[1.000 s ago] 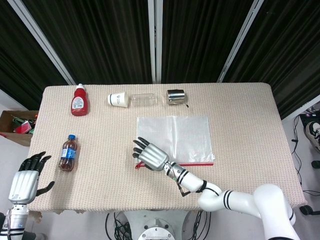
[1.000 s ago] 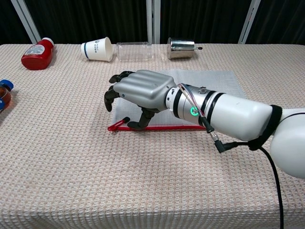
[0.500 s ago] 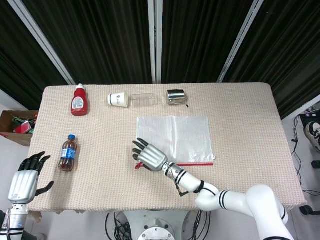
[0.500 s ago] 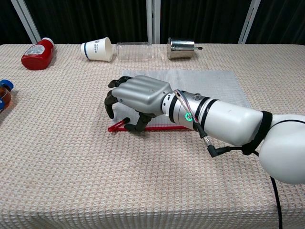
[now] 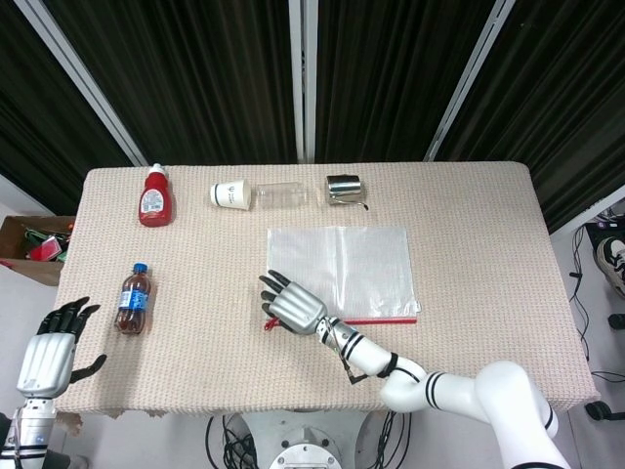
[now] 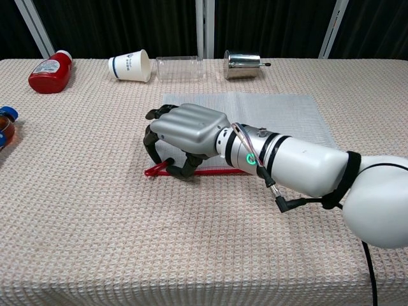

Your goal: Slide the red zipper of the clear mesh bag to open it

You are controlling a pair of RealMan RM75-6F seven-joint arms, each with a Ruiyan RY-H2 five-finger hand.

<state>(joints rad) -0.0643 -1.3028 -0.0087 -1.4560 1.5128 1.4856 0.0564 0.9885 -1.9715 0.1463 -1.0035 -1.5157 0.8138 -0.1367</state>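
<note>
1. The right hand (image 6: pixel 185 131), silver-backed with dark fingers, lies palm down over the near left corner of the clear mesh bag (image 5: pixel 342 266); its fingers are curled down at the end of the red zipper (image 6: pixel 210 171), but whether they pinch the pull I cannot tell.
2. The red zipper runs along the bag's near edge, from under the hand out to the right, with its red tab (image 6: pixel 155 169) poking out just left of the fingertips.
3. The bag lies flat on the beige woven table (image 5: pixel 469 225), stretching away from the hand.
4. Beyond the bag lie a shiny metal cup (image 5: pixel 344 189), a clear plastic tube (image 5: pixel 283 194) and a white paper cup (image 5: pixel 230 194), all on their sides.
5. Far left of the hand lie a red sauce bottle (image 5: pixel 154 196) and a blue-capped cola bottle (image 5: pixel 132 299).
6. The left hand (image 5: pixel 54 342) hangs off the table's near left corner, fingers apart, holding nothing.
</note>
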